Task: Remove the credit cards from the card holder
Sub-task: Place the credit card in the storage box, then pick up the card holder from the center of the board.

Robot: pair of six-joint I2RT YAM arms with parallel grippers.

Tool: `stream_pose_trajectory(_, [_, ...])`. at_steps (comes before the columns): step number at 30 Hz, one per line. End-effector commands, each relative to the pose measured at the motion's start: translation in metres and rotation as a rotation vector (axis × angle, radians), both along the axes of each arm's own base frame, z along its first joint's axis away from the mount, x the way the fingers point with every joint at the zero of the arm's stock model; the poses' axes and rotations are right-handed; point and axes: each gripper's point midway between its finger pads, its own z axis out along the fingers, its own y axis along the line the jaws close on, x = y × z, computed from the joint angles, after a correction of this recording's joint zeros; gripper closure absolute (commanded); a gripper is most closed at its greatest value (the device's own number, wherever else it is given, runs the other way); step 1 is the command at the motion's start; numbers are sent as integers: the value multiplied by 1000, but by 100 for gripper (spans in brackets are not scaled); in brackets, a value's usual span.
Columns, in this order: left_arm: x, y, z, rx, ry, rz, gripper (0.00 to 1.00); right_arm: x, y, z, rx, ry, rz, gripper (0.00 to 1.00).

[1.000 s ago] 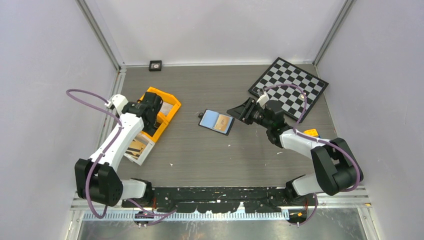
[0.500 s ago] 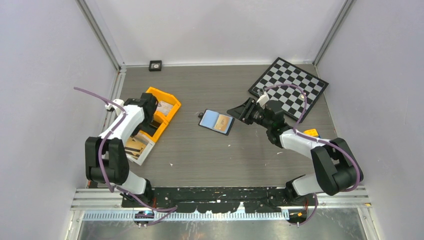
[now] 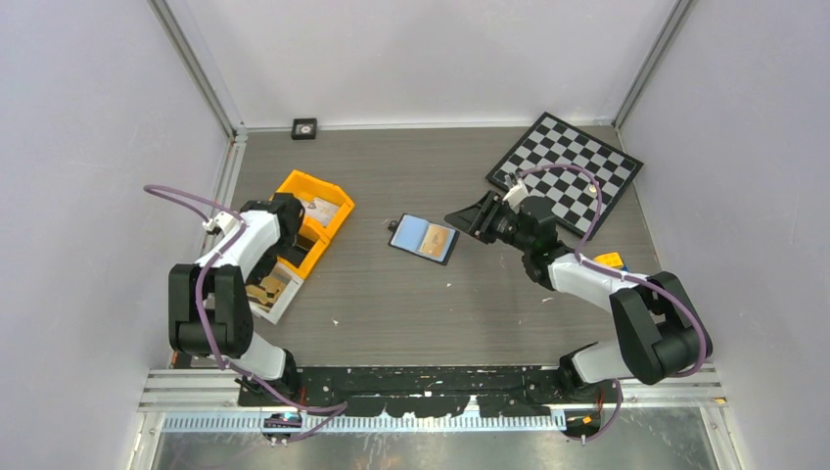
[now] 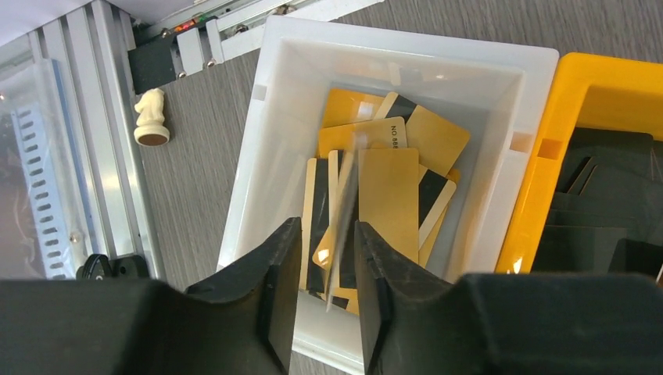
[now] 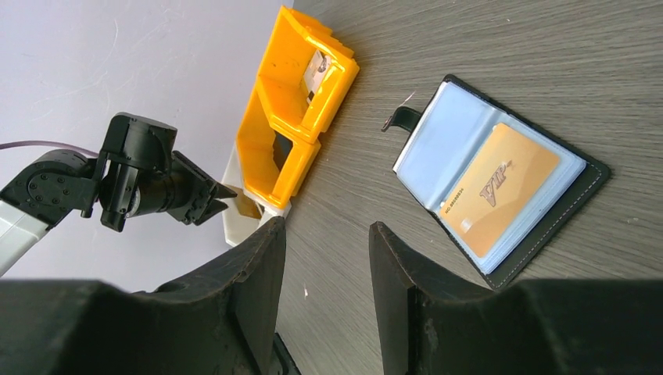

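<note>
Small flat black folding card holder (image 3: 424, 238) spread open on the grey wood-grain surface (image 3: 391, 313) at scene centre, pale blue sleeves up, one orange-tan credit card (image 5: 500, 191) tucked in its right half. Just left of the right gripper (image 3: 468, 217), apart from it, not touching. Long axis running left to right, right end tilted slightly nearer and pointing towards that gripper. Right arm clearly the nearer; left arm well apart at the left, beyond the orange plastic bin (image 3: 328, 211).

Right gripper moderately wide, nothing between the jaws. Left gripper (image 4: 324, 234) above the white plastic tray (image 4: 258, 156) holding a heap of loose orange-tan cards (image 4: 387, 195). Jaws narrowly parted, one blurred card (image 4: 342, 219) edge-on in the gap, apparently loose and dropping.

Probably next: a short reach left and down from the right arm for the exposed card.

Against a second ago: left arm lowered over the white tray. Left gripper shut then, slightly parted now. Card holder, its card and the right arm unchanged.
</note>
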Motion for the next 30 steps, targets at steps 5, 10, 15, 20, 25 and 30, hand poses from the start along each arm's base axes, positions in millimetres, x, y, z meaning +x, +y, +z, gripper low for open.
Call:
stream_pose_trajectory(5, [2,5,15,18,-15,31,62,2,-6,16,-1,-67,-24,51])
stream_pose_trajectory(10, [28,-19,22,-141,-137,-162,59,5,-5,11,-11,-44,-25,51])
stream_pose_trajectory(15, [79,-76,35,-340,-463,-525,54,8,-6,1,-39,-11,-36,51])
stream_pose_trajectory(20, [97,-138,63,-426,-645,-879,41,14,-19,-15,-131,37,-102,43])
stream_pose_trajectory(25, [110,-216,89,-454,-672,-1153,26,16,-28,-25,-182,75,-150,26])
stream_pose_trajectory(30, [116,-280,98,-495,-624,-1323,1,23,-61,-35,-302,132,-318,15])
